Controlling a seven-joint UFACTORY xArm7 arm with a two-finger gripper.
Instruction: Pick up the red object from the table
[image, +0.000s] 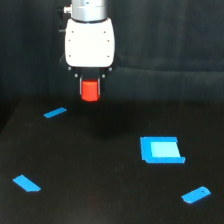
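The red object (90, 91) is a small bright red-orange block held between the fingers of my gripper (90, 90). The gripper hangs from the white arm head at the upper left of the exterior view. It is shut on the block and holds it in the air above the black table (100, 165). The dark fingers flank the block on both sides, and its lower end shows below them.
Flat blue pieces lie on the table: a thin strip (55, 113) at the left, a slanted piece (26, 183) at the front left, a square block (161, 149) at the right, and an oblong piece (196, 194) at the front right. A dark curtain hangs behind.
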